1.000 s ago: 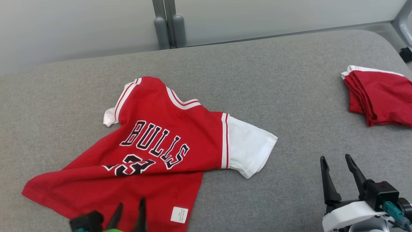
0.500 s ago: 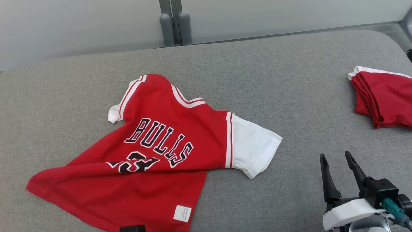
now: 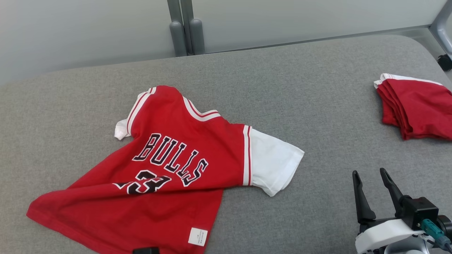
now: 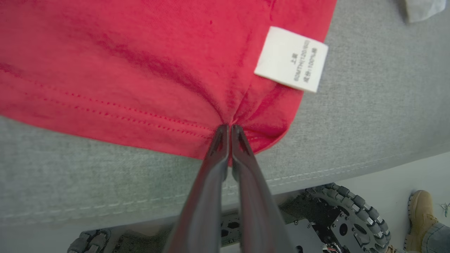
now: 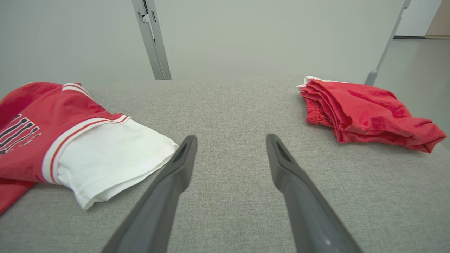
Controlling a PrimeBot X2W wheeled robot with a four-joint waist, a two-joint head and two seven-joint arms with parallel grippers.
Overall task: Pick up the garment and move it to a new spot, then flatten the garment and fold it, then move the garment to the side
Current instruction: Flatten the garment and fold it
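At the near hem [image 4: 123, 123]: left hand [image 4: 229, 127] pinched fully shut on the jersey [image 3: 176, 158], tips together with red cloth puckered between them, just beside the white tag [image 4: 291, 59].
Just changed: wide open over that hem a second ago, now closed on it; grasp made, no lift yet.
Jersey: sprawled left of centre on the grey counter [image 3: 317, 88], lettering up, skewed and creased, a fold cutting across the number, hem at the near edge.
Sleeve [image 3: 273, 164]: white, spread toward the right, flat on the counter.
Right hand [image 3: 369, 171]: wide open, empty, held low over the counter near the sleeve but apart from it, pointing away from the robot.
Pile [image 3: 416, 109]: folded red garments at the far right, well apart from the jersey.
Stage: first step, the pick-up; gripped at one point only, with flattening, folding and setting aside all ahead.
Meaning: probably a brief grip to lift the hem and fold it over onto the jersey itself, toward the near left.
Next move: likely a raise of the left arm with the pinch kept tight; possibly a second grip by the right hand on sleeve or hem to stop bunching.
Risk: thin pinch close to the hem edge, so slipping out possible; dragging rather than lifting likely to add creases.
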